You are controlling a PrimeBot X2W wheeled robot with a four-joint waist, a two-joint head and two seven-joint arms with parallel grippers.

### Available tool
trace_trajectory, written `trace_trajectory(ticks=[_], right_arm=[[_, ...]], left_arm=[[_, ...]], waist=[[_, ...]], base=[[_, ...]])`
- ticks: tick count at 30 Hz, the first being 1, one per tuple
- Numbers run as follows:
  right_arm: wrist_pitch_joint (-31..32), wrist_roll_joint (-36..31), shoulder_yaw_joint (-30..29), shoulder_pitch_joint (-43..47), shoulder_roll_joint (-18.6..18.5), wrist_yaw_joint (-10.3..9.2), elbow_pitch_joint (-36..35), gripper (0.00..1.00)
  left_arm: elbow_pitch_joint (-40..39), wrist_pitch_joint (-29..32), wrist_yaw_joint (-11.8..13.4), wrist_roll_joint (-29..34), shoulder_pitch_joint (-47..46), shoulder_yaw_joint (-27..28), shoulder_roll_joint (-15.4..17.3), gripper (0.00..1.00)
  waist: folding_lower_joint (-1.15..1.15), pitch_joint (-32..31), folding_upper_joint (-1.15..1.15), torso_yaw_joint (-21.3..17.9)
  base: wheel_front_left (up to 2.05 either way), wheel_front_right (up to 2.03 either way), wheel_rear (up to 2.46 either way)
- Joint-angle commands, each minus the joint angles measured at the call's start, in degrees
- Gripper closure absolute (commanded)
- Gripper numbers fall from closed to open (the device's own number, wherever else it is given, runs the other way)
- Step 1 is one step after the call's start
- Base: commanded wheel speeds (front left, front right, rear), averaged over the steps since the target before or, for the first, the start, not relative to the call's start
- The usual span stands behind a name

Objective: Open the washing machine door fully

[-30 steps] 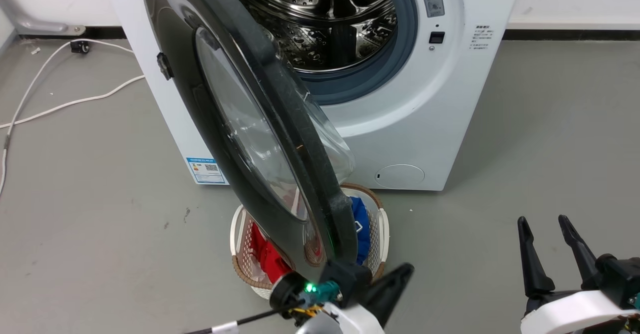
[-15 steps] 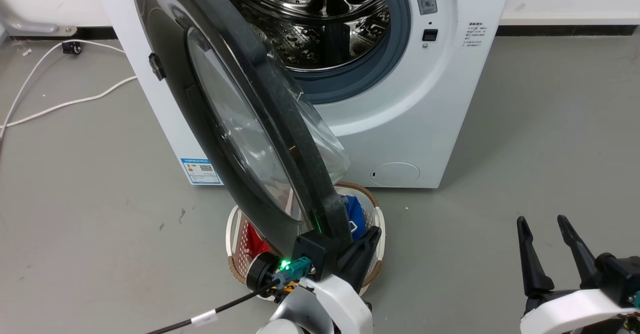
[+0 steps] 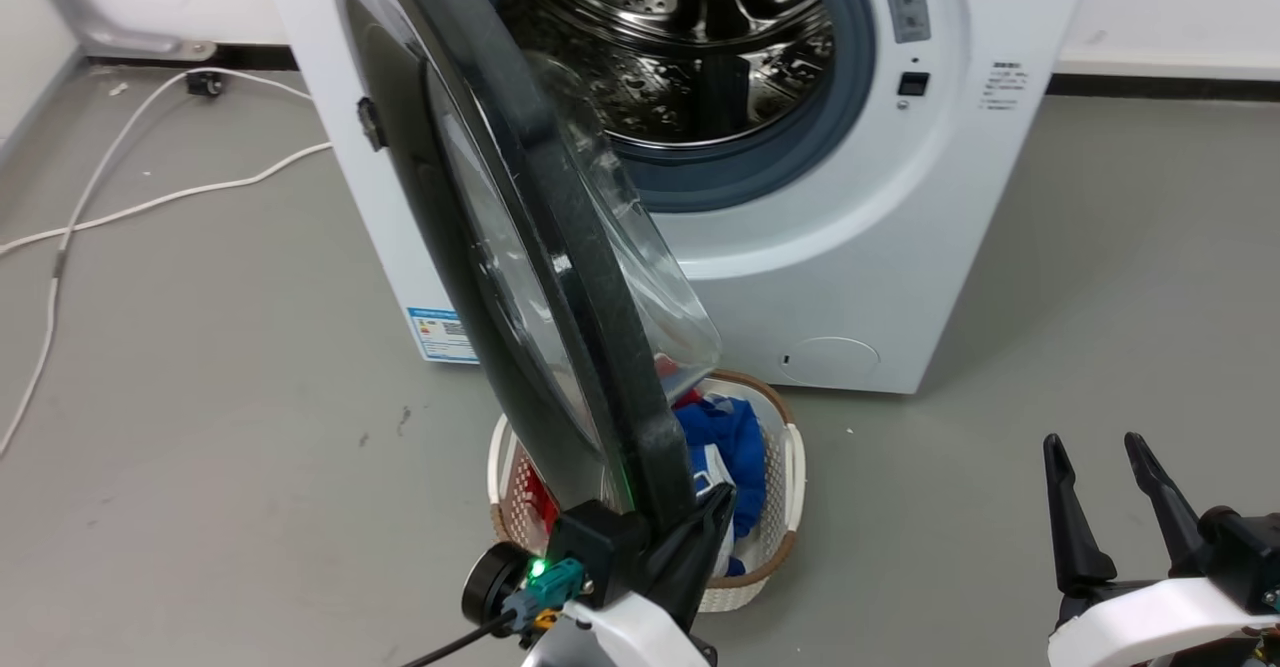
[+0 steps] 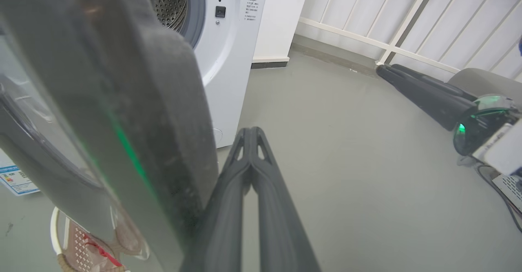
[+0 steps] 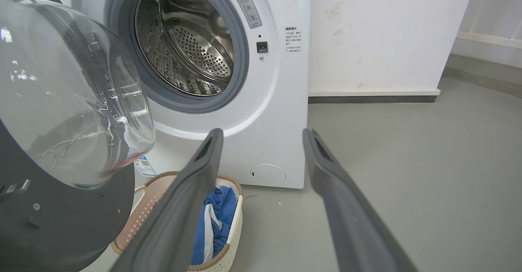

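The washing machine door (image 3: pixel 520 277) stands swung partway out from the washing machine (image 3: pixel 800 277), its lower rim at 6 o'clock above a laundry basket (image 3: pixel 790 467), the left gripper (image 3: pixel 722 495) just beside that rim with fingers pressed together, and the right gripper (image 3: pixel 1091 439) well apart at 4 o'clock, fingers spread and empty.

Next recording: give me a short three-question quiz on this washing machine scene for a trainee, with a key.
1. True or false: the left gripper has its two long dark fingers pressed together beside the rim of the large round glossy black washing machine door.
2. What lies in the white lattice basket? A) blue cloth B) shoes C) bottles
3. Fill in: the right gripper is ___, holding nothing.
Key: 1 true; 2 A; 3 open.
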Motion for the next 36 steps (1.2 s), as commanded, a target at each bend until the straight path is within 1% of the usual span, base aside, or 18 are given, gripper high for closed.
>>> trace_trajectory(ticks=[1, 6, 11, 12, 23, 26, 29, 33, 36], right_arm=[[0.09, -0.21, -0.09, -0.11, 0.15, -0.01, 0.06, 0.0], [0.05, -0.29, -0.74, 0.49, 0.2, -0.01, -0.21, 0.0], [0.2, -0.25, -1.52, 1.19, 0.06, -0.01, -0.84, 0.0], [0.2, -0.25, -1.52, 1.19, 0.06, -0.01, -0.84, 0.0], [0.28, -0.44, -2.94, 1.89, 0.32, -0.01, -1.95, 0.0], [0.47, -1.01, -3.01, 1.63, 0.33, -0.01, -2.34, 0.0], [0.8, -1.26, -3.05, 1.19, 0.3, -0.01, -2.91, 0.0], [1.08, -1.31, -2.98, 0.58, -0.1, -0.01, -3.73, 0.0], [1.39, -1.25, -2.6, 0.21, -0.52, -0.01, -4.34, 0.0]], left_arm=[[0.18, 0.07, 1.8, 0.11, 0.22, 2.3, 1.84, 1.0], [-2.42, -0.04, 2.76, 0.85, 1.54, 2.14, 2.62, 1.0], [-3.78, -0.47, 3.41, 1.13, 2.97, 1.97, 3.42, 1.0], [-3.78, -0.47, 3.41, 1.13, 2.97, 1.97, 3.42, 1.0], [-5.39, -3.34, 5.22, 0.89, 4.6, 3.87, 4.16, 1.0], [-5.53, -5.1, 5.78, -0.04, 4.59, 5.7, 4.19, 1.0], [-4.71, -6.56, 6.37, -1.05, 4.42, 8.19, 5.05, 1.0], [-3.01, -8.22, 6.58, -2.49, 3.72, 11.82, 6.71, 1.0], [-0.9, -9.23, 6.98, -4.81, 3.35, 15.7, 7.83, 1.0]], waist=[[0.0, -0.37, 0.0, 0.91], [0.0, -0.58, 0.0, 3.53], [0.0, -0.62, 0.0, 7.08], [0.0, -0.62, 0.0, 7.08], [0.0, -0.49, 0.0, 15.13], [0.0, -0.12, 0.0, 16.75], [0.0, 0.48, 0.0, 17.71], [0.0, 1.37, 0.0, 18.11], [0.0, 2.24, 0.0, 17.79]], base=[[0.0, 0.0, 0.0], [0.0, 0.0, 0.0], [0.0, 0.0, 0.0], [0.0, 0.0, 0.0], [0.0, 0.0, 0.0], [0.0, 0.0, 0.0], [0.0, 0.0, 0.0], [0.0, 0.0, 0.0], [0.0, 0.0, 0.0]])
